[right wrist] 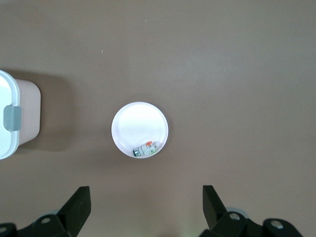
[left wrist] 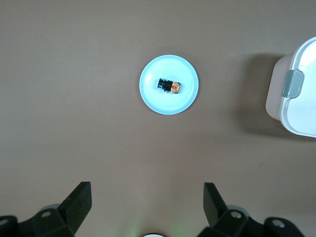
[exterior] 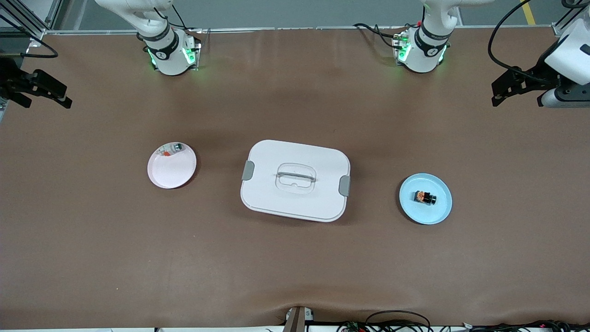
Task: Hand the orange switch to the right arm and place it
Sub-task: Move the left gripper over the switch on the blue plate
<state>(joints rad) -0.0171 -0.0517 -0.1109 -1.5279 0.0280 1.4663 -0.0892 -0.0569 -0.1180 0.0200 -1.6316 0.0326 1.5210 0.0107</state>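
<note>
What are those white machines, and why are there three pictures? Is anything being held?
They are two robot arms bolted to a brown table. One picture looks down from a high camera facing them. The other two come from cameras on the arms' wrists, looking down past their black fingers.

The left gripper hangs open high over the blue plate, which holds the orange switch, a tiny black part with an orange face. The right gripper hangs open high over the pink plate, which holds a small pale part. A white box with its lid on sits between the plates.

Nothing is held yet; both arms wait.
</note>
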